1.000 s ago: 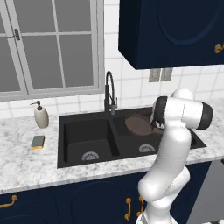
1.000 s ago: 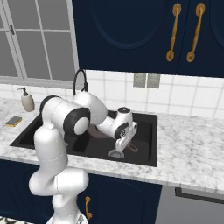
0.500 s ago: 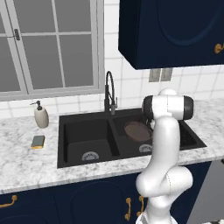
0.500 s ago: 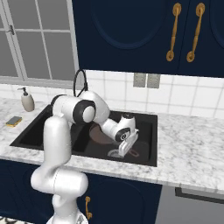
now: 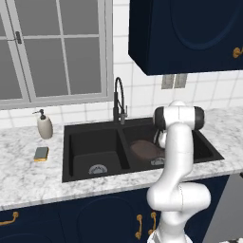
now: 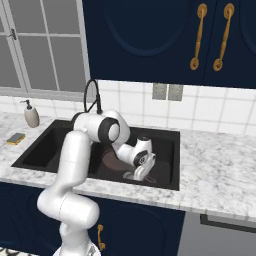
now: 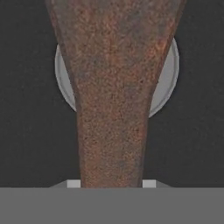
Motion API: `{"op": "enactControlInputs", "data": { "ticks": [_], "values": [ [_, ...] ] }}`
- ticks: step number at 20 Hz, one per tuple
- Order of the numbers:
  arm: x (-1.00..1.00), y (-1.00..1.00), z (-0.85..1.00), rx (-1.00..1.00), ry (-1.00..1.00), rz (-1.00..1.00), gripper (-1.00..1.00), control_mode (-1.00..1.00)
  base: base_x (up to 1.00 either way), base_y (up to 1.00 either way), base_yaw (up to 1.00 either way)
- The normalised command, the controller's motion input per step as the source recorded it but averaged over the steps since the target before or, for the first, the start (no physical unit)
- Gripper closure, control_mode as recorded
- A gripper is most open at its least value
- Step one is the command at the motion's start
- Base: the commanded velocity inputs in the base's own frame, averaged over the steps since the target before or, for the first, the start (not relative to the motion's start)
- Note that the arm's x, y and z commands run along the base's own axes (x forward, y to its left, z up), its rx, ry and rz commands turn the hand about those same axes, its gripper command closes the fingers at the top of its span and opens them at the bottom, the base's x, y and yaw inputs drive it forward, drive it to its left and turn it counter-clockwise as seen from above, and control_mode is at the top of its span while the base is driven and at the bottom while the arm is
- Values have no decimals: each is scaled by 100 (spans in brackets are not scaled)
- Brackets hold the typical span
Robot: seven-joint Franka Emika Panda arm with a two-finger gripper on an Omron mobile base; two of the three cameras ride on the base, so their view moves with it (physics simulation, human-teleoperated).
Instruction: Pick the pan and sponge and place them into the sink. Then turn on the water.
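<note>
In the left base view, the pan (image 5: 146,149) is being seen low in the right basin of the sink (image 5: 90,130), with the white arm bent down in front of it so that its handle is being covered; the sponge (image 5: 41,153) is lying on the marble counter (image 5: 23,175) left of the sink, just in front of the soap dispenser (image 5: 44,126), well apart from the arm, and the faucet (image 5: 119,100) is standing behind the divider. In the right base view, the gripper (image 6: 141,173) is being held down inside the right basin, right of the pan (image 6: 112,161), at its handle end. In the hand view, the pan's rusty brown handle (image 7: 114,131) is being clamped between the narrowly parted jaws, running straight up from them over the silvery drain (image 7: 168,78).
</note>
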Motion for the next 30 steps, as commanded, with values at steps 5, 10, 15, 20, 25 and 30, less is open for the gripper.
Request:
{"op": "enactControlInputs", "data": {
  "ticks": [5,10,15,20,25,30],
  "values": [
    [59,25,-28,0,3,0,100,-100,0,0,0],
    [52,10,-29,0,2,0,100,-100,0,0,0],
    [24,6,-20,0,0,0,-100,-100,0,0,0],
    [-5,9,8,1,0,0,-100,-100,0,0,0],
    [-44,8,52,3,-7,2,-100,-100,0,0,0],
    [-71,1,98,3,-20,3,-100,-100,0,0,0]
  ]
}}
